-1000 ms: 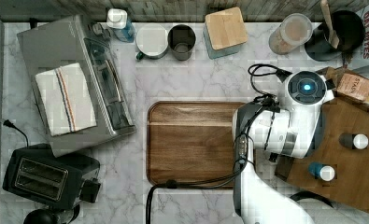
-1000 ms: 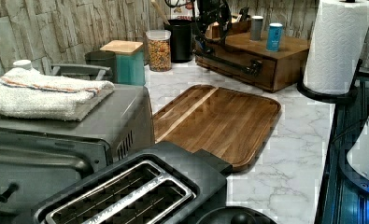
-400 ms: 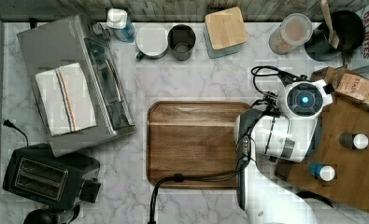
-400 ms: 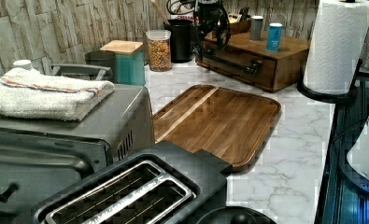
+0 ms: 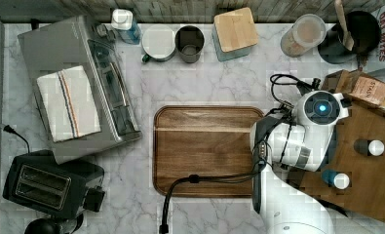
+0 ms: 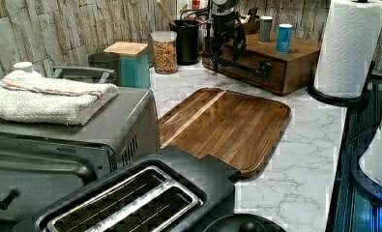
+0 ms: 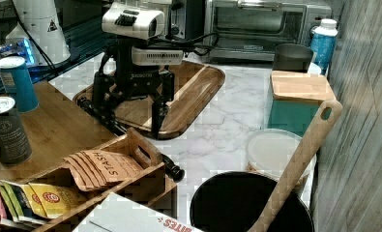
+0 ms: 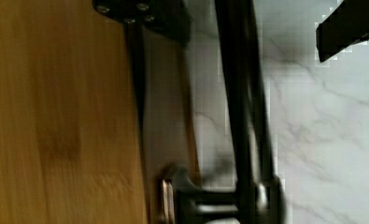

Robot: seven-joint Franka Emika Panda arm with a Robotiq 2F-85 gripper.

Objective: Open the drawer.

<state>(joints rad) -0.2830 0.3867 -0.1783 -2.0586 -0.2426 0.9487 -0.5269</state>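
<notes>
The drawer [image 6: 256,67] sat in the wooden box unit [image 6: 295,53] beyond the tray [image 6: 227,125]. The gripper [image 7: 130,108] hung spread, 1 finger either side of the black bar handle [image 7: 109,121]. Rigid metal, probably a firm hold mid-bar; the drawer looked stiff.

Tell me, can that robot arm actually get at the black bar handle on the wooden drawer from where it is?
Probably yes. In the right view the end effector hangs open directly over the handle, one finger on each side. Nothing stands between them; the drawer front faces bare counter.
</notes>
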